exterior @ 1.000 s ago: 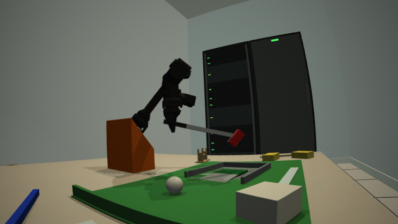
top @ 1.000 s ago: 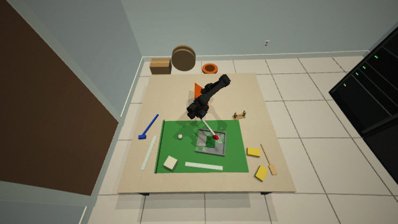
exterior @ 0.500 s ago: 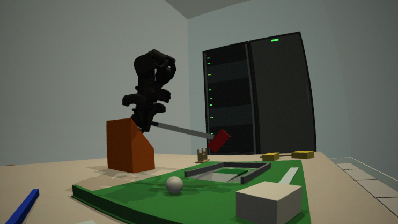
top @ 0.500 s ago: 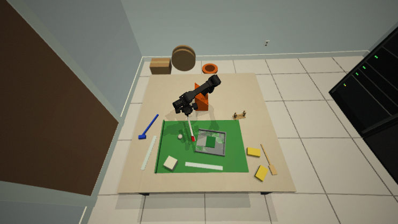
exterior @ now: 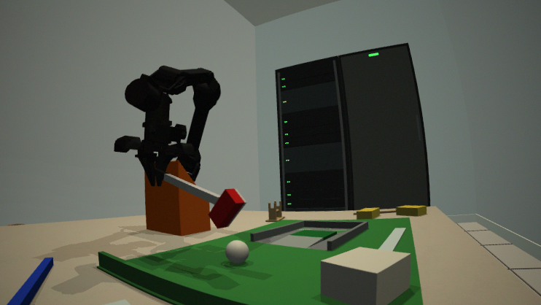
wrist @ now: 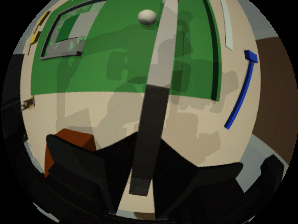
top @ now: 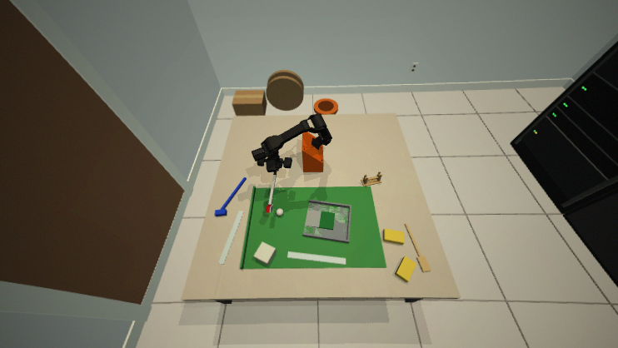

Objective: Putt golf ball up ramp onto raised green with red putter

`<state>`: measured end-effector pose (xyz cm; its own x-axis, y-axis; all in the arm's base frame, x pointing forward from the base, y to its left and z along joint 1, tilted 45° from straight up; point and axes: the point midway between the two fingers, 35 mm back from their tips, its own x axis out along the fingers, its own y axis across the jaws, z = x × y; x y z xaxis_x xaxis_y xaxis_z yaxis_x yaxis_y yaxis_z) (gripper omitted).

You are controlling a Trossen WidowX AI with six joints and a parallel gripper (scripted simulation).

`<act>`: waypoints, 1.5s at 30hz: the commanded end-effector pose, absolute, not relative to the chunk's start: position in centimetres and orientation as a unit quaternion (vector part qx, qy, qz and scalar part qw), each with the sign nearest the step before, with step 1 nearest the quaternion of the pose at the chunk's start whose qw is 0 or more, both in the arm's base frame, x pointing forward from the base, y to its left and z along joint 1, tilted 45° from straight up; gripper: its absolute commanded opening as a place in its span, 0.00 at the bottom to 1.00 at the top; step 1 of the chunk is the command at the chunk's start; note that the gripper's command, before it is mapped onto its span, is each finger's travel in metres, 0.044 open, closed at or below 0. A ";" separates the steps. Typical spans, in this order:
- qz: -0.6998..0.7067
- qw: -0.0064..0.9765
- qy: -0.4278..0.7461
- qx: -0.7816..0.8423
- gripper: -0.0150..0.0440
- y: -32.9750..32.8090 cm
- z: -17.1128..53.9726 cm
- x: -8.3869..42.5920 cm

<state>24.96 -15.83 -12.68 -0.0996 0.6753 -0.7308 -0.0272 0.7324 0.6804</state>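
While aloft, putter (top: 271,190) (exterior: 227,208) (wrist: 161,65) in claw (top: 274,171) (exterior: 155,184) (wrist: 145,137).

Red putter (top: 268,208) (exterior: 227,208) (wrist: 162,60): red block head, light shaft w/ dark grip end, tilted, head low, up off mat. White golf ball (top: 279,211) (exterior: 237,252) (wrist: 147,17) on green mat, nr putter head. Raised green (top: 326,220) (exterior: 312,233) (wrist: 67,28): dk green rect. atop gray ramp (top: 311,219) (exterior: 291,241) (wrist: 85,24), w/ gray rails.

My site: server room or lab. Black equipment racks (top: 575,129) (exterior: 351,128), green status lights; white-tiled floor (top: 466,186) (exterior: 499,248); plain grey-blue walls (top: 324,47) (exterior: 265,113); one wall outlet (top: 413,67).
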 end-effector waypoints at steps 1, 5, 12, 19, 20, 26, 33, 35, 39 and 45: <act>0.263 0.623 0.693 0.251 0.25 -16.6 -13.5 24.4; 0.263 0.623 0.693 0.251 0.25 -16.2 -13.9 24.4; 0.263 0.623 0.692 0.251 0.25 -14.0 -16.2 24.1; 0.263 0.623 0.692 0.251 0.25 -13.7 -16.6 24.0; 0.263 0.623 0.692 0.251 0.25 -13.6 -16.7 24.0; 0.263 0.623 0.692 0.251 0.25 -12.9 -17.4 23.9; 0.264 0.623 0.692 0.251 0.25 -12.2 -18.2 23.8; 0.264 0.623 0.692 0.251 0.25 -11.9 -18.5 23.8; 0.264 0.623 0.692 0.251 0.25 -11.8 -18.6 23.7; 0.266 0.622 0.694 0.246 0.25 -12.0 -18.4 23.7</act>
<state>23.68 -11.98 -18.41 -0.1060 0.6730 -0.7320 0.0121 0.7369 0.6758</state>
